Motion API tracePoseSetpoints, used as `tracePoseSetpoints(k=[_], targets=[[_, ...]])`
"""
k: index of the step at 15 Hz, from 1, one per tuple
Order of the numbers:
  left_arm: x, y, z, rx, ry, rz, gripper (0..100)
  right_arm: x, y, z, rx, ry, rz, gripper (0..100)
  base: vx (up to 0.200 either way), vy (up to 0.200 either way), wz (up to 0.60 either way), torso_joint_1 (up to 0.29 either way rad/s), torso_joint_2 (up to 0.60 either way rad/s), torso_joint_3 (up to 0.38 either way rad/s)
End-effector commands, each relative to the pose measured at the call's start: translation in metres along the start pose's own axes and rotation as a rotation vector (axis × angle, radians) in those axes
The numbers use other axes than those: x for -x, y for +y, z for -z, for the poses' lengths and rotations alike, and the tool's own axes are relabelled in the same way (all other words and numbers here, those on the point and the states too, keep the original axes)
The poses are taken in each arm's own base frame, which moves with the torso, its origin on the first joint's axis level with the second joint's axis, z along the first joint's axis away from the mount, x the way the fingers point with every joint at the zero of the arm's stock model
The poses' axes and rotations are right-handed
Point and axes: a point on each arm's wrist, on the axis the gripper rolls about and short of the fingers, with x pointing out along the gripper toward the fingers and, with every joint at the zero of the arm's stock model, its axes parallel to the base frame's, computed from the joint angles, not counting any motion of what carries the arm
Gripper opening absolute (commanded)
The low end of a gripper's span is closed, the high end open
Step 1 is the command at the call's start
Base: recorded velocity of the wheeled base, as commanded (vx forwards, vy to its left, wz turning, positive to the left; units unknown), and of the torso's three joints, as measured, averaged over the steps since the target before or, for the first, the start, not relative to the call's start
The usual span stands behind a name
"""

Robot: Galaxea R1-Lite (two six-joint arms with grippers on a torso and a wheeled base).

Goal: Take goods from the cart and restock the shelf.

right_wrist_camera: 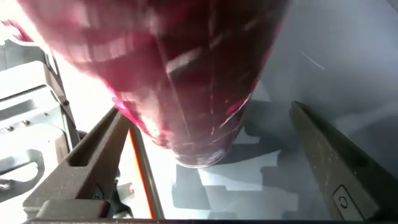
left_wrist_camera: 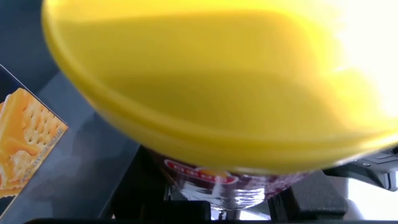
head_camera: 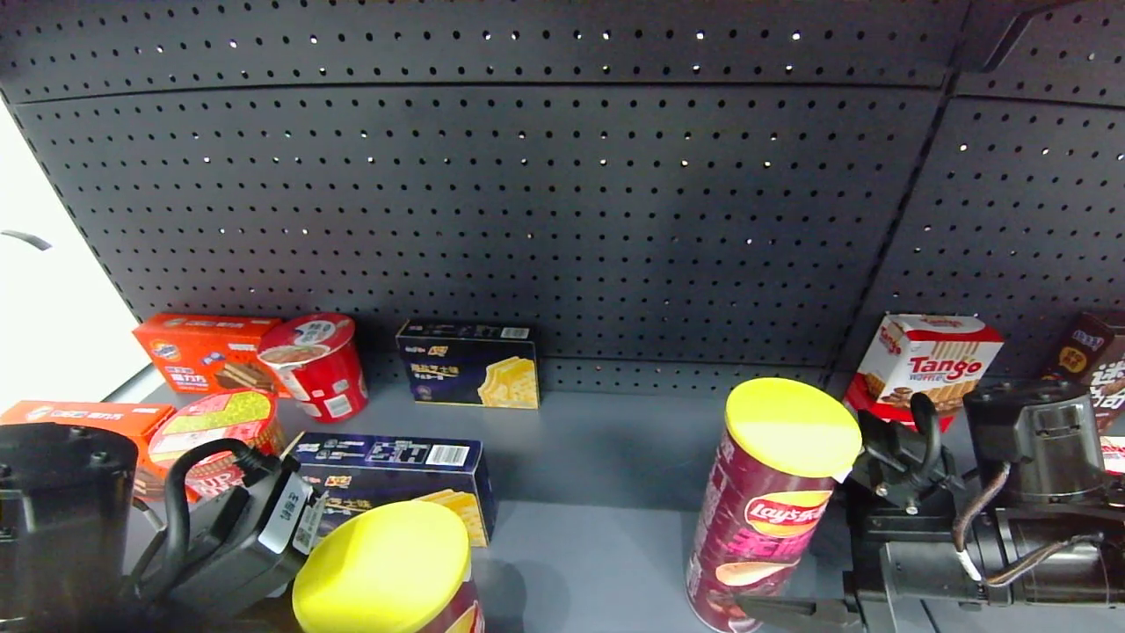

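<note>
- Closest to my head camera, the left end effector was clamped on the lower body of the left can. This maroon chips tube with a yellow lid sat at the front left of the shelf. I could not tell whether its base touched the shelf.
- Just right of centre, the right end effector was spread wide. Its fingers flanked the right can with a gap on each side. This matching yellow-lidded tube stood upright on the shelf.
- Just behind the left can lay a navy cracker box, with a noodle cup and an orange box farther left.
- Along the back stood a second orange box, a red noodle cup touching it, and another navy box.
- Well to the right were a red-and-white wafer box and a brown pack.
- Behind everything rose the dark pegboard.
</note>
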Motion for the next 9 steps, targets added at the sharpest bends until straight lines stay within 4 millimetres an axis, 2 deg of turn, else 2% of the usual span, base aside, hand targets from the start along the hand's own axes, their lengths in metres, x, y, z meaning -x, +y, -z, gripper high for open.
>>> tracePoseSetpoints(k=[1, 5, 9], targets=[[0.000, 0.000, 0.000, -0.001, 0.000, 0.000, 0, 0.004, 0.003, -0.003, 0.004, -0.017, -0.002, 100, 0.000, 0.000, 0.00, 0.000, 0.00, 0.000], [0.000, 0.000, 0.002, 0.003, 0.004, 0.001, 0, 0.010, 0.007, -0.004, 0.013, -0.030, 0.005, 100, 0.000, 0.000, 0.00, 0.000, 0.00, 0.000], [0.000, -0.001, 0.005, 0.010, 0.012, 0.004, 0, 0.031, 0.018, -0.011, 0.029, -0.094, 0.028, 100, 0.000, 0.000, 0.00, 0.000, 0.00, 0.000]])
